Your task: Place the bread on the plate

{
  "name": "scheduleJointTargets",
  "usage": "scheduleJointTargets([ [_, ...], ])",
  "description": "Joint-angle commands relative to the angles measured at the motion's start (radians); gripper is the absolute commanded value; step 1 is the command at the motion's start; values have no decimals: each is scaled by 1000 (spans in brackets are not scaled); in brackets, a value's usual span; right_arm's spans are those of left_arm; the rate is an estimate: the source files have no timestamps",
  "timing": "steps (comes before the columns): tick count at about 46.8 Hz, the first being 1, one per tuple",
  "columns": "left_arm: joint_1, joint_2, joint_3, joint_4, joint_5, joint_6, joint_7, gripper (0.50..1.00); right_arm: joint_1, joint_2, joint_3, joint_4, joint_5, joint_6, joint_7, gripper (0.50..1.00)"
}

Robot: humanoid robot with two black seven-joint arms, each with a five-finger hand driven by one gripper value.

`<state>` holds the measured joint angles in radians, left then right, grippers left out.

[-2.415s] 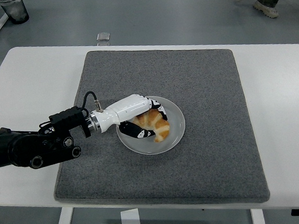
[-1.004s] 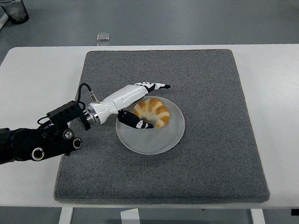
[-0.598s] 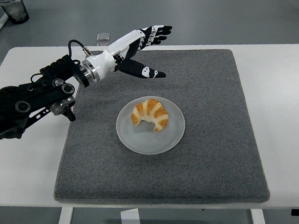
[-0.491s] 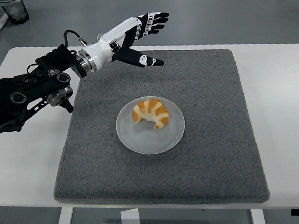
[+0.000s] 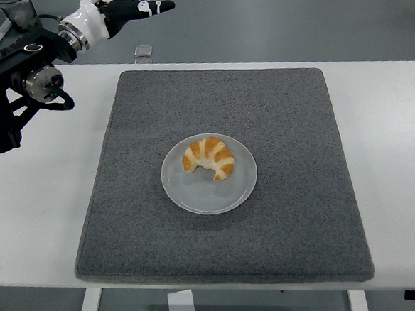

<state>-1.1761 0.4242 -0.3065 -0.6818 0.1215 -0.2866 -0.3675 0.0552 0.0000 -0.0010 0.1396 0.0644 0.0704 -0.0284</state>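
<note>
The golden crescent-shaped bread [image 5: 209,157] looks glazed; the round grey plate [image 5: 210,193] is smooth; the grey felt-like mat [image 5: 276,122] is rough; the white table [image 5: 33,203] is matt.

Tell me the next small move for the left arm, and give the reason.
Probably just finish pulling the left hand back to rest at the left edge. The bread lies on the plate, in its far half, with nothing touching it. The hand is open, empty and raised past the table's far left corner, so no further grasp looks needed.
</note>
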Motion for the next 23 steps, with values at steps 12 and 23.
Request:
scheduleJointTargets([
  [12,23,-73,4,203,-128,-68,5,990,0,0,1,0,0,0,1,952],
  [23,67,-111,6,200,-126,-68,4,990,0,0,1,0,0,-1,-1,952],
])
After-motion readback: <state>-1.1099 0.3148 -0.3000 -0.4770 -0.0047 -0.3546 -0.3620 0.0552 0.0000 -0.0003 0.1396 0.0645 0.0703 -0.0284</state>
